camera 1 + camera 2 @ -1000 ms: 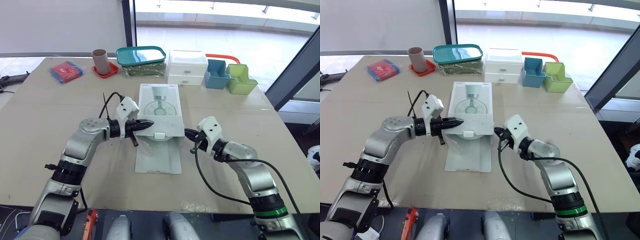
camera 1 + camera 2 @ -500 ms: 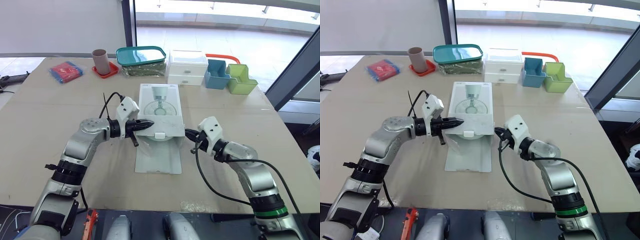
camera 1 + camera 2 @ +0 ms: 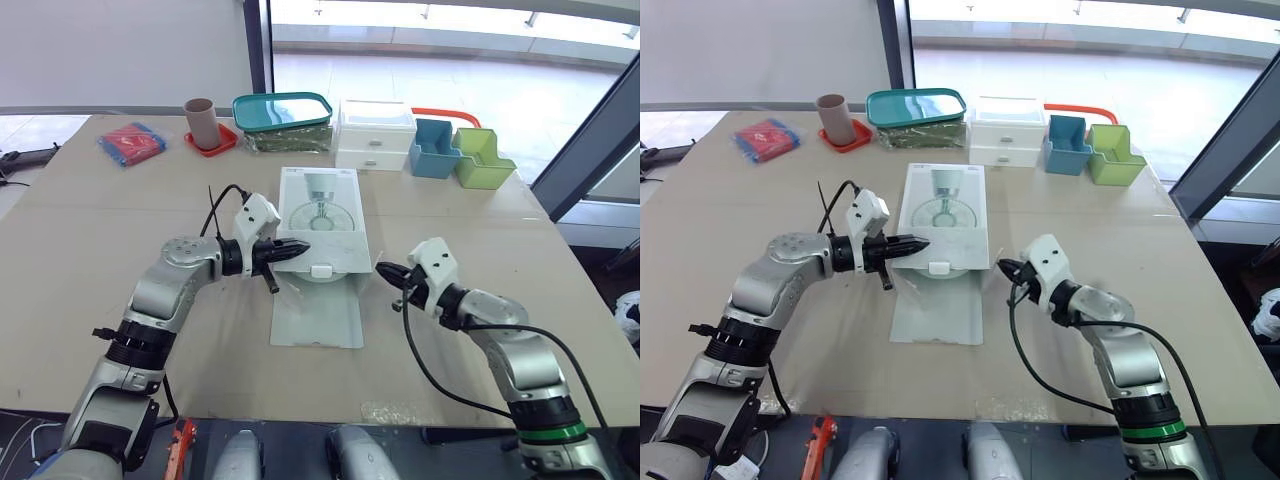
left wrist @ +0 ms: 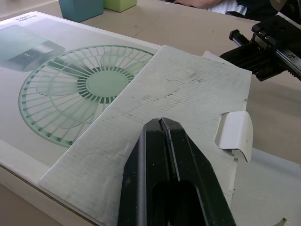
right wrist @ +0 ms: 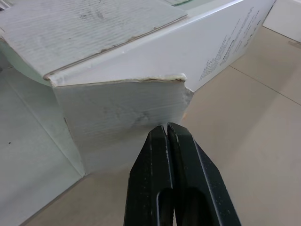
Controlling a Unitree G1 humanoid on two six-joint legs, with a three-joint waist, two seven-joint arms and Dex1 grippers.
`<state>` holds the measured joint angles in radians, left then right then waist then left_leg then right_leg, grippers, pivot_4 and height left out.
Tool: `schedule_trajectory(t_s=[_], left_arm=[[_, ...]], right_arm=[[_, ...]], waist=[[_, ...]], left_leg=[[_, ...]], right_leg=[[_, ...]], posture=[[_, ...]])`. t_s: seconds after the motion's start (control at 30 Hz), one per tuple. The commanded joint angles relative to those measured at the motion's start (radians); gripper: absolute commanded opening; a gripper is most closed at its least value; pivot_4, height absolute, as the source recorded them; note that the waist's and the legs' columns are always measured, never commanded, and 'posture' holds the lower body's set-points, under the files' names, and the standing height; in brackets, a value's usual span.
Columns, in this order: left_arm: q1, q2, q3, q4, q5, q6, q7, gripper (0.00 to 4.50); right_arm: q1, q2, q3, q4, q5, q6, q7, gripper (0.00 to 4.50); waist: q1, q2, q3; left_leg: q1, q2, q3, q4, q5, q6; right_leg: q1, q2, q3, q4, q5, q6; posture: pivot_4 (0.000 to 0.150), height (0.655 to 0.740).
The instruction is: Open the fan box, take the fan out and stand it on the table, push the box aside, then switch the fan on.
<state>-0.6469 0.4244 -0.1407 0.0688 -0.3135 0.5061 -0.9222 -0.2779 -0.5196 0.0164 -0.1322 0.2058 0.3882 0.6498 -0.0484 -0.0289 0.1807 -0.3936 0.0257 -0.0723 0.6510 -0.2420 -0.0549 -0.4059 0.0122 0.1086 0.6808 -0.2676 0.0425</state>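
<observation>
The white fan box (image 3: 318, 212), printed with a fan picture, lies flat at the table's centre. One long flap (image 3: 318, 318) is spread on the table towards me. A grey-lined flap with a small tab (image 4: 233, 134) is folded back over the box top. My left gripper (image 3: 300, 247) is shut, its tips over that folded flap at the box's left front edge. My right gripper (image 3: 383, 270) is shut too, low at the box's right front corner, a small gap from the side wall (image 5: 122, 113). The fan is hidden inside the box.
Along the far edge stand a red packet (image 3: 131, 143), a brown cup on a red coaster (image 3: 200, 122), a teal-lidded container (image 3: 282, 112), a white drawer unit (image 3: 376, 134), a blue bin (image 3: 434, 148) and a green bin (image 3: 480, 158).
My right gripper has drawn back a little to the right, away from the box's corner. The left gripper and the box have stayed put.
</observation>
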Motion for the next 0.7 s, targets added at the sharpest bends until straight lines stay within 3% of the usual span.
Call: schedule_trajectory(t_s=[0.03, 0.27, 0.7], left_arm=[[-0.008, 0.005, -0.009, 0.012, 0.01, 0.007, -0.004, 0.0], [-0.007, 0.006, -0.008, 0.007, 0.009, 0.012, -0.004, 0.0], [-0.009, 0.003, -0.004, 0.012, 0.009, 0.005, 0.0, 0.0]], right_arm=[[0.011, -0.015, -0.036, -0.026, 0.007, -0.02, 0.0, 0.06], [0.027, -0.037, -0.07, -0.001, 0.001, -0.032, -0.004, 0.06], [-0.14, -0.113, -0.174, 0.128, 0.034, -0.098, 0.027, 0.06]], waist=[[0.0, 0.0, 0.0], [0.0, 0.0, 0.0], [0.0, 0.0, 0.0]], left_leg=[[0.0, 0.0, 0.0, 0.0, 0.0, 0.0], [0.0, 0.0, 0.0, 0.0, 0.0, 0.0], [0.0, 0.0, 0.001, 0.0, 0.0, 0.0]], right_leg=[[0.0, 0.0, 0.0, 0.0, 0.0, 0.0], [0.0, 0.0, 0.0, 0.0, 0.0, 0.0], [0.0, 0.0, 0.001, 0.0, 0.0, 0.0]], posture=[[0.15, 0.74], [0.15, 0.74], [0.15, 0.74]])
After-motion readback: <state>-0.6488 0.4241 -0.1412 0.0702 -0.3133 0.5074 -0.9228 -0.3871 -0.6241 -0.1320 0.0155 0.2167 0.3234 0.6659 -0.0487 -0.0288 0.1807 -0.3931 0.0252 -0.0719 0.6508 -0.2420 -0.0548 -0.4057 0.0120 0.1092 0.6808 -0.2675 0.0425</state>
